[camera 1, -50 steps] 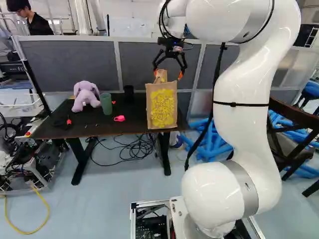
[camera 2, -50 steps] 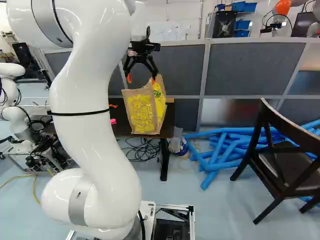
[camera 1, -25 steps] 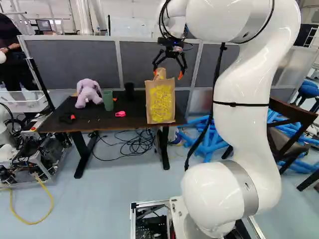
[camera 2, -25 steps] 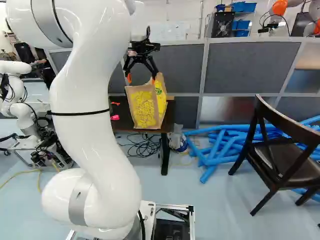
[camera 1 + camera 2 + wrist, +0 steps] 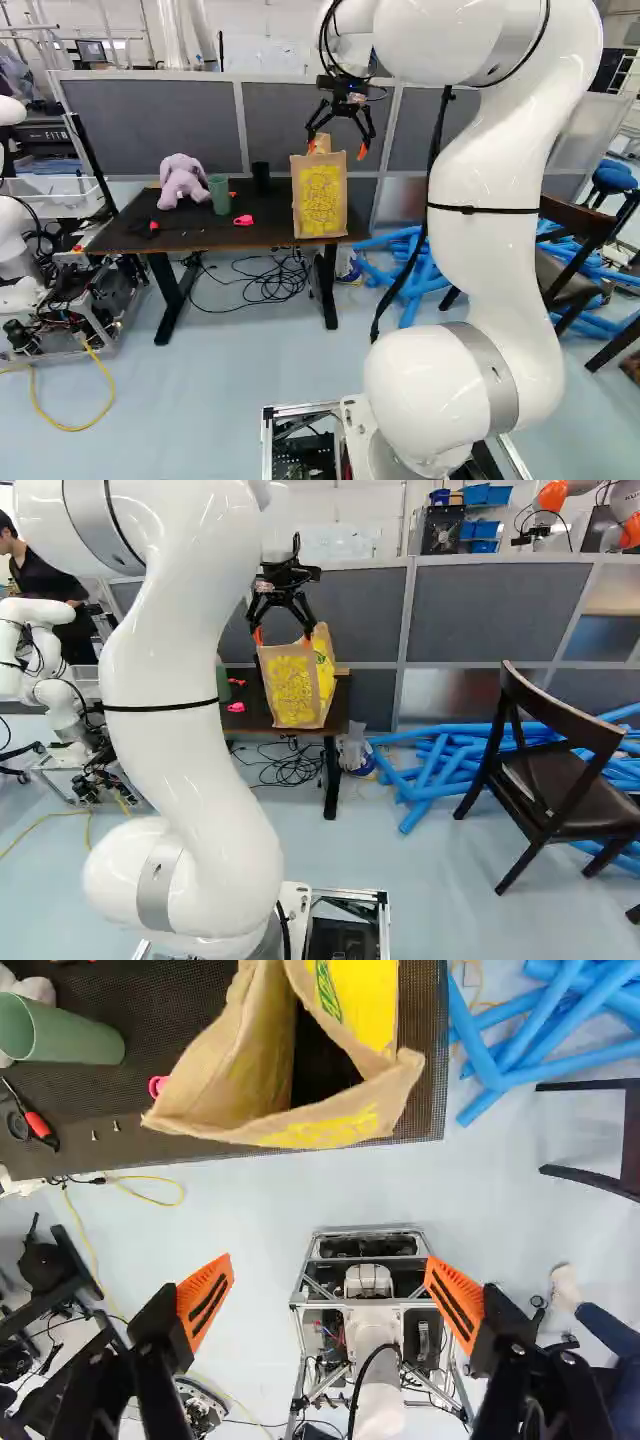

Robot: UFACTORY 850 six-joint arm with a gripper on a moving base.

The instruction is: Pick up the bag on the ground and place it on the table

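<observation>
Two fingers of the hand stand wide apart, nothing gripped between the orange pads. Brown paper bag with yellow print: upright on the table, toward its right end in the left base view, close to the front edge. Wrist view: bag lies ahead of the hand, apart from both fingers, mouth open and dark inside.

Also on the table, left base view, to the left of the bag: purple plush, green cup next to it, black cylinder nearer the bag, small pink object toward the front edge. Black-and-red tool near the green cup; two small screws between tool and bag.

Tangle of black cables on the floor under the table. Blue tubes heaped right of it in the right base view, dark chair in front of them. Another robot at the left of that view. Grey panels behind the table.
</observation>
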